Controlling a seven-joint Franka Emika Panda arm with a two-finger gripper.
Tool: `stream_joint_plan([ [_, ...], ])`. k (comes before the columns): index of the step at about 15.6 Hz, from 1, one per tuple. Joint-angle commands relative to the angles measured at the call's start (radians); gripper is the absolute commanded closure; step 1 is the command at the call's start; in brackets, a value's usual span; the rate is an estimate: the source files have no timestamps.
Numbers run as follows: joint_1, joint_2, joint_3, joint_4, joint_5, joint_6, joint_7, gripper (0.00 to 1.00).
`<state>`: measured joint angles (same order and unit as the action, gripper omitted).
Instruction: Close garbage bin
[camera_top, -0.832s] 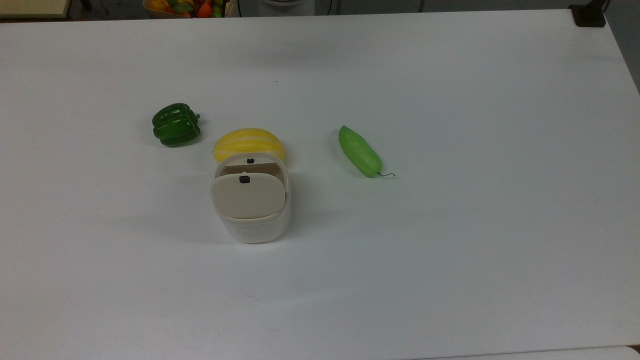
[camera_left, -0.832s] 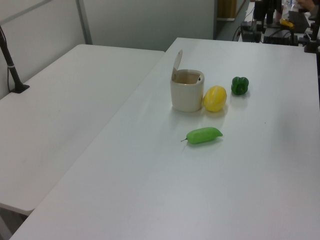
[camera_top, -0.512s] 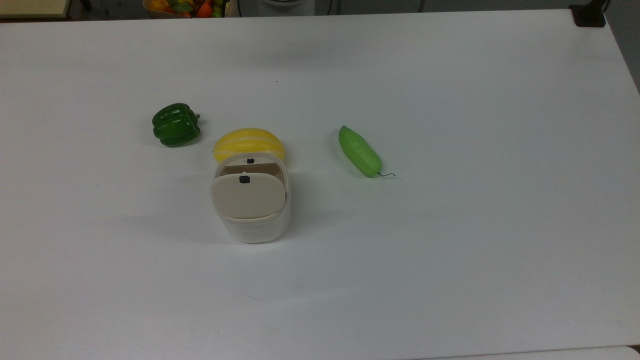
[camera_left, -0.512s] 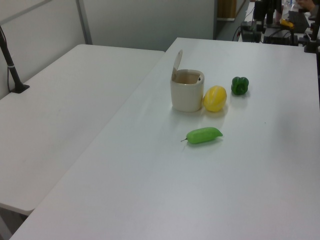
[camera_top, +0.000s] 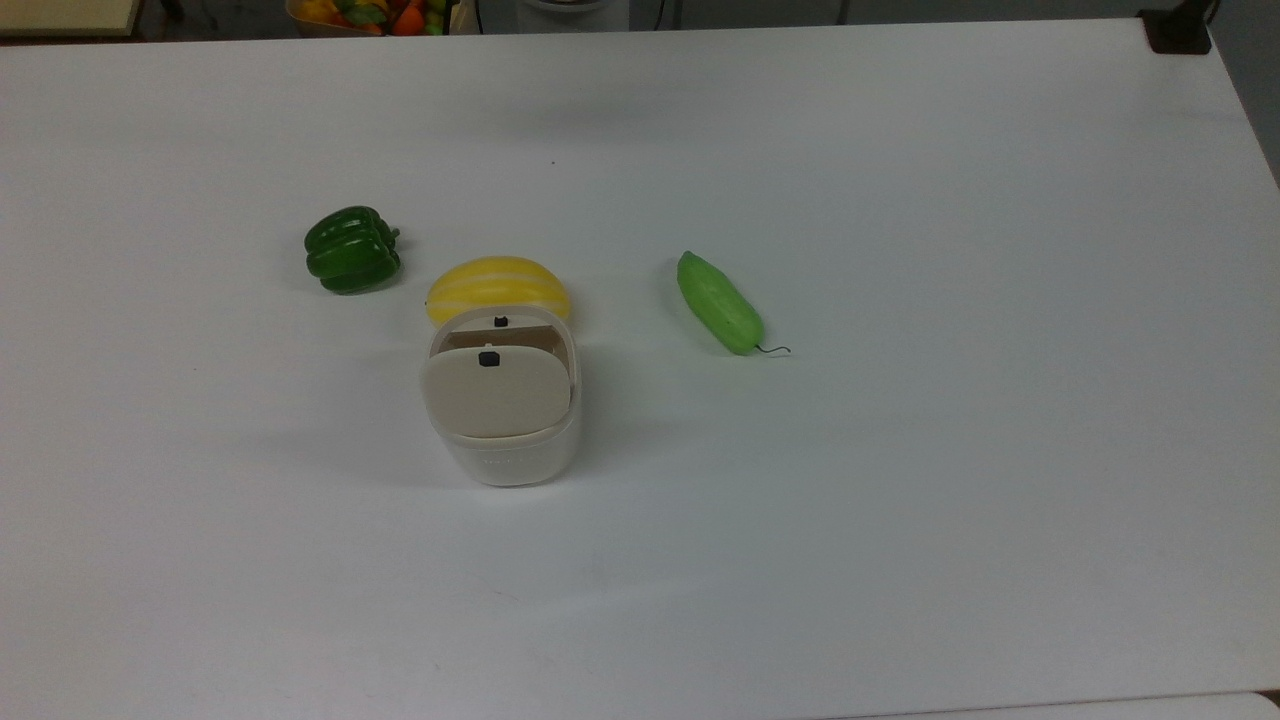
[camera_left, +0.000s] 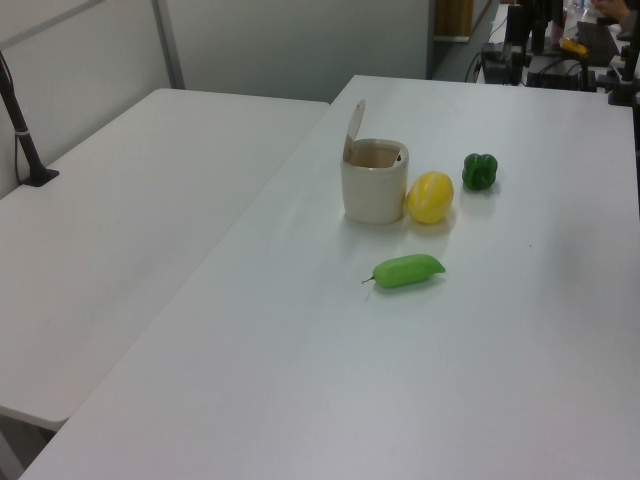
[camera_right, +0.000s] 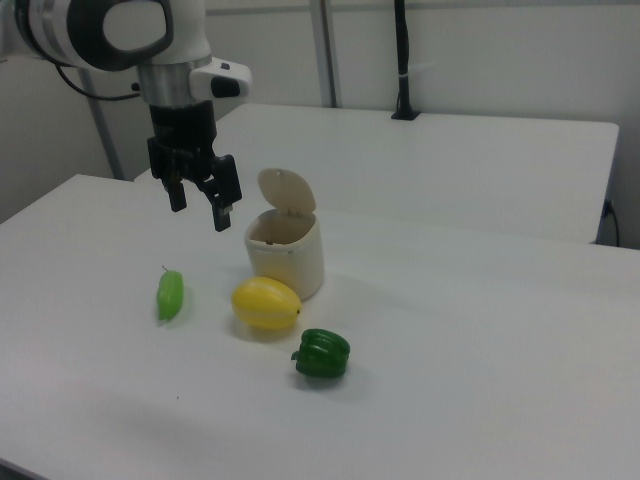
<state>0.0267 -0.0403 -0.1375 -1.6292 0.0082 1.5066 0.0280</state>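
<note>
While the garbage bin (camera_right: 285, 255) sits with its lid (camera_right: 286, 190) standing straight up, my job is not done yet. My gripper (camera_right: 201, 209) hangs in the air with nothing in it. My two fingers are spread apart, with a clear gap between them.

In the right view, the bin is just past my jaws, to the right view's right and a little lower. The lid is well below the level of my fingertips. The yellow melon (camera_right: 266, 304) lies below my jaws, touching or almost touching the bin's front. The green cucumber (camera_right: 170, 296) lies under me, toward the right view's left. The green pepper (camera_right: 322, 353) is farther away, past the melon.

I think my next move is to reach over the lid and push it down.

Some things could go wrong. If I push the lid from the side and not from the top, the light bin could slide on the table (camera_right: 480, 380) or tip over. If I come in too low, my fingers could bump the bin wall or knock the melon away. If I press too softly, the lid might not snap shut and could pop up again.
</note>
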Motion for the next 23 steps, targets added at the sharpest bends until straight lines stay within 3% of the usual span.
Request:
stream_joint_plan([
  [1,-0.002,0.004,0.006,0.002,0.019,0.000,0.010,0.00],
  [4,-0.014,0.002,-0.001,0.002,0.091,0.023,0.006,0.00],
  [12,-0.005,0.017,0.015,0.028,0.081,0.099,0.020,0.00],
  [16,-0.002,0.033,0.016,0.035,0.087,0.190,0.013,0.28],
  [17,0.001,0.034,0.018,0.035,0.093,0.202,0.010,0.40],
  [18,0.016,0.036,0.018,0.037,0.096,0.233,0.004,0.66],
  [19,0.022,0.037,0.018,0.037,0.099,0.269,0.019,0.86],
  [20,0.028,0.039,0.018,0.037,0.101,0.291,0.020,0.95],
  [23,0.045,0.074,0.018,0.037,0.108,0.363,0.029,1.00],
])
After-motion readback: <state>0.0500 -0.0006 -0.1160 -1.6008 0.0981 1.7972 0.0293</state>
